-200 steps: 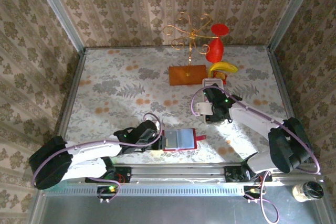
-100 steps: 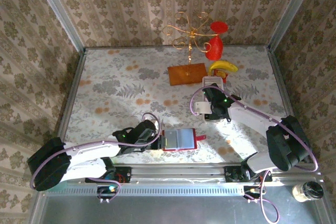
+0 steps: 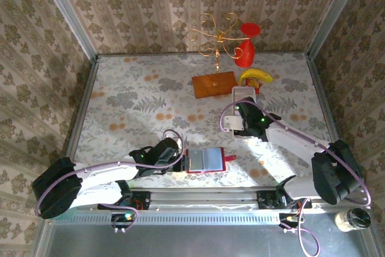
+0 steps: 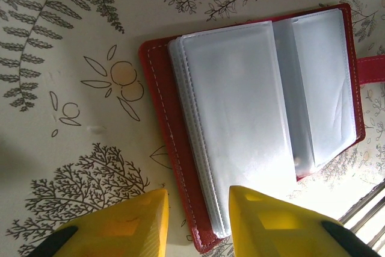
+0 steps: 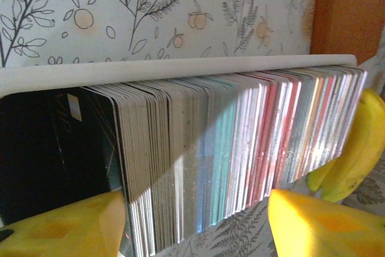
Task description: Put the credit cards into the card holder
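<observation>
Picking of a first card is what I judge to be getting under way. The right hand (image 5: pixel 195 209) is hovering over the credit cards (image 5: pixel 228 148), which are standing on edge in a tight row in the long white tray (image 5: pixel 180 67) a little right of the middle of the desk (image 3: pixel 132 100), just beside a banana (image 5: pixel 355 148). Its fingers are spreading wide, straddling much of the row and closing on nothing. Near the arm bases, the card holder (image 4: pixel 258 106) is lying open and flat, its clear pockets facing up and looking empty. The left hand (image 4: pixel 198 203) is sitting at the holder's left cover edge with its fingers only narrowly parted, the red corner lying between them. It is probably steadying the holder, not lifting it. The next move is asking the right hand to narrow onto a single card, likely at one end of the row, since the cards are packing closely and several could come up together. Then that card is needing to be carried across to a pocket mouth.
</observation>
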{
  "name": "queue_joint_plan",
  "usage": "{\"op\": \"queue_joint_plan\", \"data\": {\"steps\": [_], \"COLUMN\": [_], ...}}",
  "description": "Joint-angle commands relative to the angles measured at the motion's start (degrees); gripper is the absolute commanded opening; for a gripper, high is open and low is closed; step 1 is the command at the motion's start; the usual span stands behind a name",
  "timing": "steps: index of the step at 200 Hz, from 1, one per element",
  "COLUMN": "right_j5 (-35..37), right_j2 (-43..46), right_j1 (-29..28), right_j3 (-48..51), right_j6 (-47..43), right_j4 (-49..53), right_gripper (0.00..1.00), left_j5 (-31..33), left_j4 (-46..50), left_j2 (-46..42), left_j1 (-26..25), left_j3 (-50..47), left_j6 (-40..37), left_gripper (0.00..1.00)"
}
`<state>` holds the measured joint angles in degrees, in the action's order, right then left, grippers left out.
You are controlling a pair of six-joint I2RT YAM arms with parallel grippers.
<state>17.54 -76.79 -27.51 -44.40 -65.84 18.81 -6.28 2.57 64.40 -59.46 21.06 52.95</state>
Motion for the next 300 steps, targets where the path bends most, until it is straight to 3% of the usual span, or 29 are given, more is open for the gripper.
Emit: {"op": "queue_joint_plan", "data": {"steps": [1, 17, 33, 47, 224, 300], "right_j5": [-2.2, -5.2, -7.4, -8.2, -0.9, -3.2], "right_j2": [2.7, 4.3, 5.3, 5.6, -2.6, -7.9], "right_j1": [0.3, 0.3, 0.3, 0.3, 1.5, 2.4], "right_j3": [-1.3, -2.4, -1.7, -0.7, -4.7, -6.9], "right_j6": [0.4, 1.1, 1.7, 1.9, -1.3, -0.8], "right_j4": [2.7, 7.5, 9.2, 9.0, 1.7, 3.7], "right_gripper": [0.65, 0.69, 0.90, 1.00, 0.96, 0.98], "left_j5": [-0.9, -0.9, -0.8, -1.0, -1.0, -1.1], "left_j4": [-0.7, -0.7, -1.0, -1.2, -0.7, -0.9], "left_j2": [0.3, 0.2, 0.3, 0.6, -0.3, -0.5], "left_j1": [0.5, 0.5, 0.6, 0.6, 1.2, 1.7], "left_j3": [-0.6, -0.8, -0.8, -0.8, -1.3, -1.7], "left_j6": [0.8, 0.8, 0.8, 0.7, 0.7, 0.7], "left_gripper": [0.32, 0.32, 0.32, 0.32, 0.32, 0.32]}}
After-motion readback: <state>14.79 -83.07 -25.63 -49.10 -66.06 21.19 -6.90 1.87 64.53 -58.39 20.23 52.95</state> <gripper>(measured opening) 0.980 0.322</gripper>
